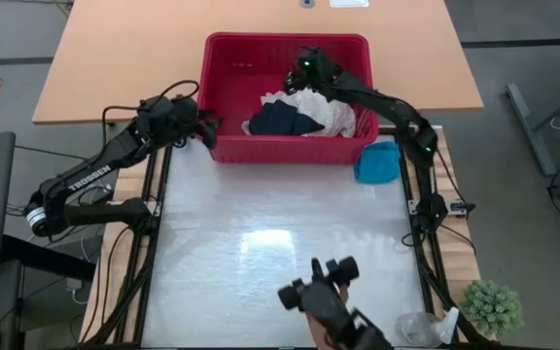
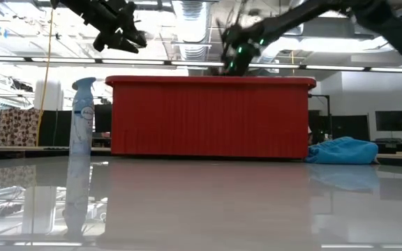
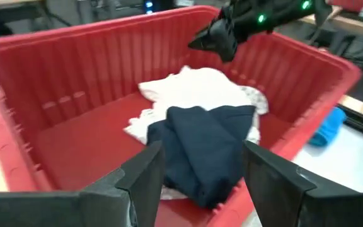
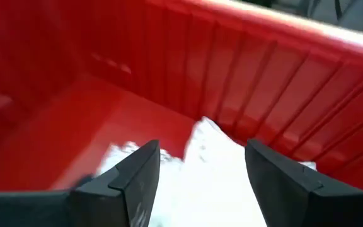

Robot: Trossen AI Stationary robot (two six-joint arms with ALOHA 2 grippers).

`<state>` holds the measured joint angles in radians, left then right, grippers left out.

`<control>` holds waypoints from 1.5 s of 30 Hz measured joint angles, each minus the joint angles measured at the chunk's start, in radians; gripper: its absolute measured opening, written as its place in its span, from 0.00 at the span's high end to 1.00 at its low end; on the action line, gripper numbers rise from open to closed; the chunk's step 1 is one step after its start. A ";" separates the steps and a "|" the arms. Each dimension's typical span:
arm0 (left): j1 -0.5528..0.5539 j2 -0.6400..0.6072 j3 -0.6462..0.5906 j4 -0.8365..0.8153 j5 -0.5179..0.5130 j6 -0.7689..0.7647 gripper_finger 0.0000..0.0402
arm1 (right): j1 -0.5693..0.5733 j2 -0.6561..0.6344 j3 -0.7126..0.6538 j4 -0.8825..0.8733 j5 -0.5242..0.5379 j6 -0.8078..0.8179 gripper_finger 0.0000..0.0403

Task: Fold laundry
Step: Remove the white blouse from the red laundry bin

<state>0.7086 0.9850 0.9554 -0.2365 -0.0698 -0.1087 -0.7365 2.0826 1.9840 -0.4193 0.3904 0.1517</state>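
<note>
High view showed the red basket (image 1: pixel 224 73) at the far side of the table (image 1: pixel 280 253), and everything was placed from it. Inside the basket, toward its right half, the white cloth (image 1: pixel 327 109) was seen heaped, with the navy garment (image 1: pixel 282 119) lying partly on it, toward the basket's middle and near wall. The turquoise garment (image 1: pixel 378 161) was found outside, on the table just beside the basket's near right corner. The left gripper (image 1: pixel 209 129) was held at the basket's left wall, near its near left corner, raised above the rim in the low view (image 2: pixel 121 38); its fingers (image 3: pixel 147 176) were seen partly open with nothing between them, the navy garment (image 3: pixel 210 148) showing beyond the gap. The right gripper (image 1: pixel 295 83) was hung over the basket's interior, above the white cloth; its fingers (image 4: pixel 137 180) were likewise parted and empty, with the cloth (image 4: pixel 200 170) visible below and between them, no contact being discernible. A spray bottle (image 2: pixel 82 115) was seen in the low view to the left of the basket, and a small plant (image 1: pixel 492 307) stood well away from it.
</note>
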 joint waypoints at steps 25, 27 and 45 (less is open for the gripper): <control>0.010 0.184 0.001 0.002 0.039 -0.227 0.51 | -0.118 0.361 0.277 -0.339 -0.160 0.034 0.42; 0.010 0.188 0.001 0.007 0.039 -0.228 0.51 | -0.126 0.361 0.277 -0.384 -0.164 0.034 0.50; 0.010 0.193 0.000 0.012 0.032 -0.199 0.51 | -0.115 0.140 0.371 -0.321 -0.272 -0.024 0.95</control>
<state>0.7181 1.1778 0.9558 -0.2246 -0.0380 -0.3077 -0.8511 2.2227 2.3554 -0.7404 0.1180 0.1274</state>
